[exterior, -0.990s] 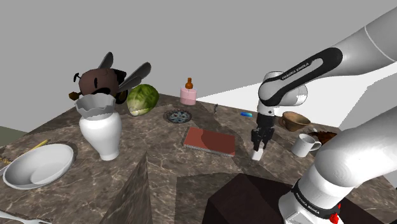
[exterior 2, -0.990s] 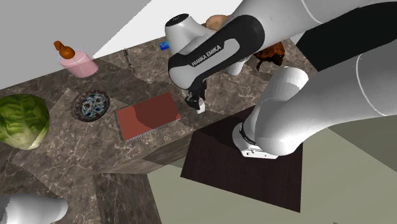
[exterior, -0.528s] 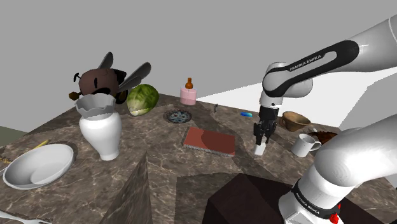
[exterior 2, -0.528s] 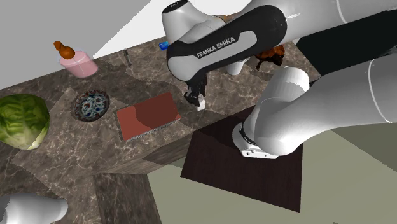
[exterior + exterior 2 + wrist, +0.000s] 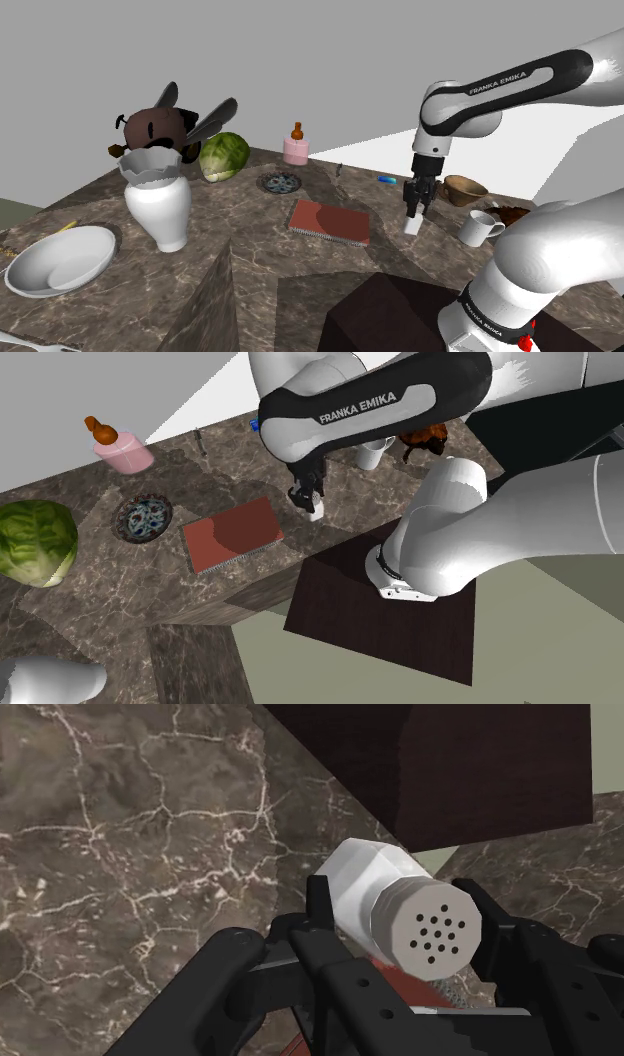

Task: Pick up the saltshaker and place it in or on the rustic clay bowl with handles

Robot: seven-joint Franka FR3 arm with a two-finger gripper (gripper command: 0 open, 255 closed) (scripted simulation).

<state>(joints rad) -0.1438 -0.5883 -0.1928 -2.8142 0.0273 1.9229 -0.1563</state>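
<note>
1. Jaws clench the white saltshaker (image 5: 385,899) by its sides, so it hangs from the gripper (image 5: 414,208) above the marble counter (image 5: 250,205).
2. Right and farther back sits the brown handled bowl (image 5: 464,188), behind a white mug (image 5: 480,228).

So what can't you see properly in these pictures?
- Brown thing, shoulder view: the arm cuts it off, so I cannot name it.
- Blue thing, shoulder view: too small to name.
- Mug, second exterior view: top edge behind the arm.
- Base of the saltshaker, wrist view: faces away from the camera.
</note>
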